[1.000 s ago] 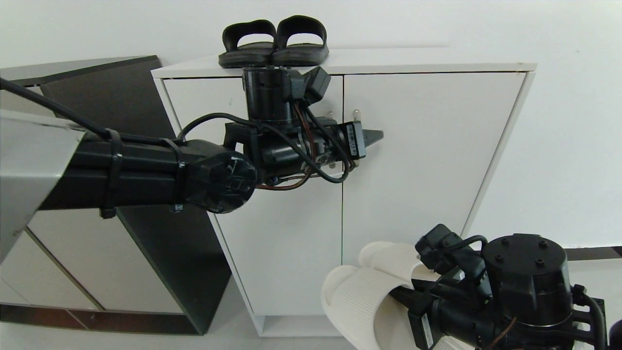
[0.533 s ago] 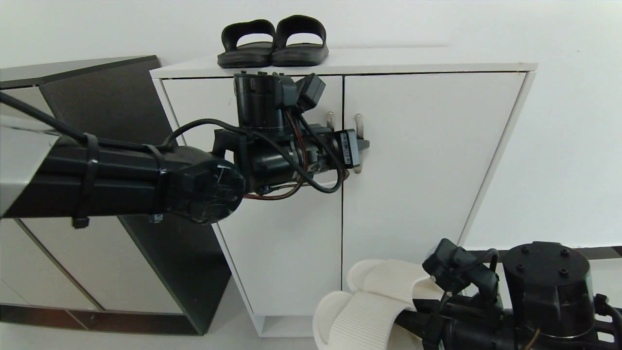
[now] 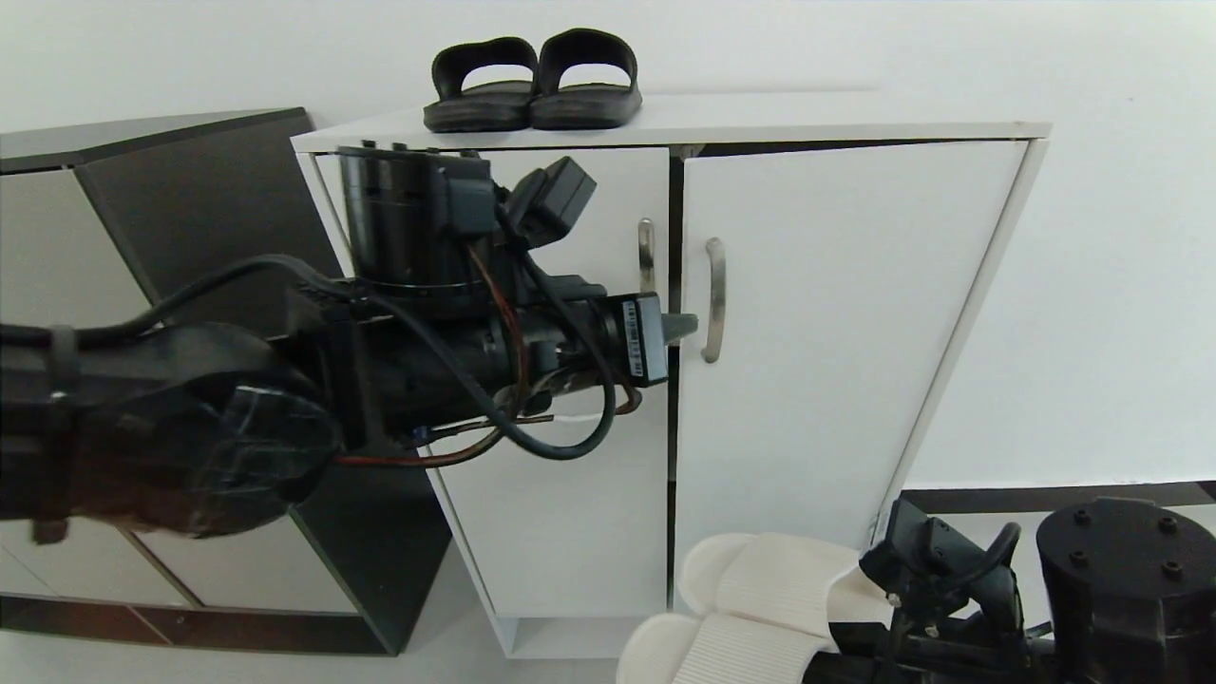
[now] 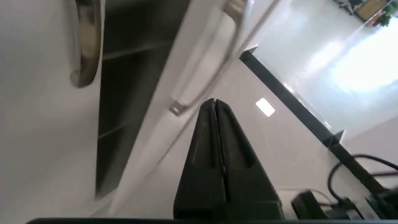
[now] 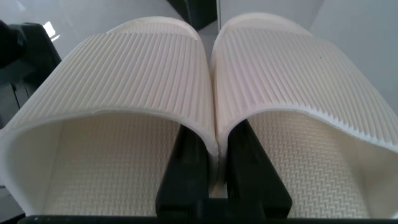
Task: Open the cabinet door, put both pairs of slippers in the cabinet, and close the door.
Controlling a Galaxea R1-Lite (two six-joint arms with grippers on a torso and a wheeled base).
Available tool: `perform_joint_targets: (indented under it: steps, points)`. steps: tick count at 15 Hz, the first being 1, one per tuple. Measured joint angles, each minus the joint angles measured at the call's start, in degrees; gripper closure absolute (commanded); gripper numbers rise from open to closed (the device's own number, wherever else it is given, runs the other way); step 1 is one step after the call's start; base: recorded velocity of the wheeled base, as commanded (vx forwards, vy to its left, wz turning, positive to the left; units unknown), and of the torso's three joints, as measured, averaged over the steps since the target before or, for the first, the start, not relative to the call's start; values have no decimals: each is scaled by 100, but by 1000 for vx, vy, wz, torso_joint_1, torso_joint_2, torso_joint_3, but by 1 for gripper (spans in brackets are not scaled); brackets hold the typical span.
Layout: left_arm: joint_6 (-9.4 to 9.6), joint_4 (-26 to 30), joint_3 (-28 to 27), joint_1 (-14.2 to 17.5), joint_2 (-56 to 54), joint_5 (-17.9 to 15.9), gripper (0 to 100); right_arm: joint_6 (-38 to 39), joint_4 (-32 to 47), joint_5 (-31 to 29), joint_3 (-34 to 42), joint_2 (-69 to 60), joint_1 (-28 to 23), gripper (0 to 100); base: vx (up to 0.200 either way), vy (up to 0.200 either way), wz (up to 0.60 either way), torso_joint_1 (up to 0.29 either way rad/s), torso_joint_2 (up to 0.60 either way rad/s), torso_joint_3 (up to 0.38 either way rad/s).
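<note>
Right-hand cabinet door (image 3: 836,313) now stands ajar, left pincer (image 3: 686,328) drawn back.

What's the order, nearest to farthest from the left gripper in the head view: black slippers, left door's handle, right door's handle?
From the left gripper:
1. right door's handle, just beside its tip
2. left door's handle, slightly above
3. black slippers, on top of the cabinet
</note>
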Motion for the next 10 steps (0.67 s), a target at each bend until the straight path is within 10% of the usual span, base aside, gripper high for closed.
perform_joint_targets:
  steps: [10]
  points:
    - [-24,-512,-265,584,267,-105,100,-162,1,-9,74,-32,24,100,0,0,0,0,0,0]
